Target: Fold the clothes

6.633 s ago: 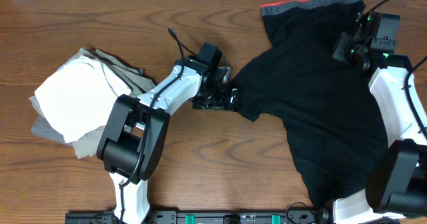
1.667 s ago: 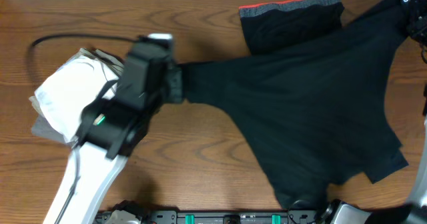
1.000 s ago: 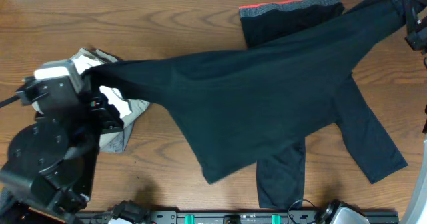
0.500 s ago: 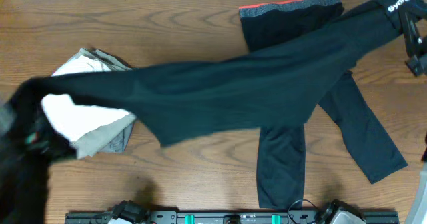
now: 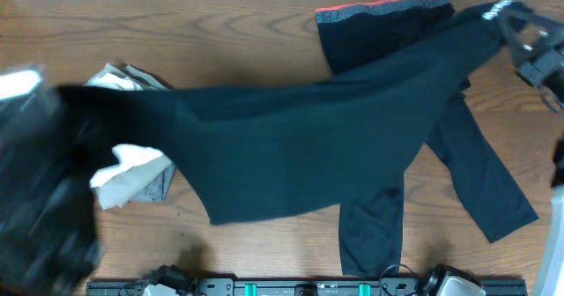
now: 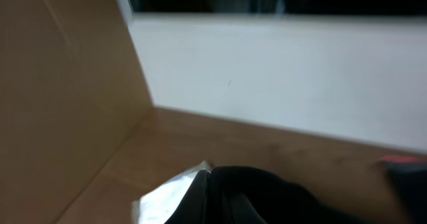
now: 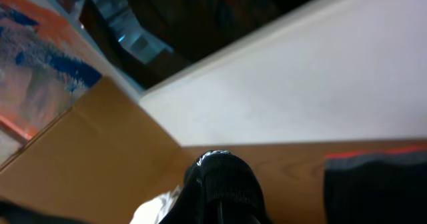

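Note:
A black shirt point(image 5: 308, 146) with a small white logo point(image 5: 495, 10) hangs stretched across the table between both grippers. My left gripper point(image 5: 75, 124) is a raised blur at the far left, shut on one end of the shirt. At the top right, my right gripper point(image 5: 522, 33) is shut on the other end, by the logo. Two trouser legs lie on the wood below. Both wrist views show bunched black cloth point(image 6: 267, 197) point(image 7: 223, 187) over the jaws. A black red-edged garment point(image 5: 370, 27) lies at the back. Folded white and grey clothes point(image 5: 132, 173) lie partly under the shirt.
The brown wooden table point(image 5: 247, 32) shows along the back and the front left. The red-edged garment point(image 7: 380, 184) and the white pile point(image 6: 170, 201) also show in the wrist views. A white wall point(image 6: 280, 71) stands behind the table.
The shirt has sagged lower and spread wider over the table. My left arm has shifted at the far left, still blurred. My right gripper has moved slightly left with the logo end.

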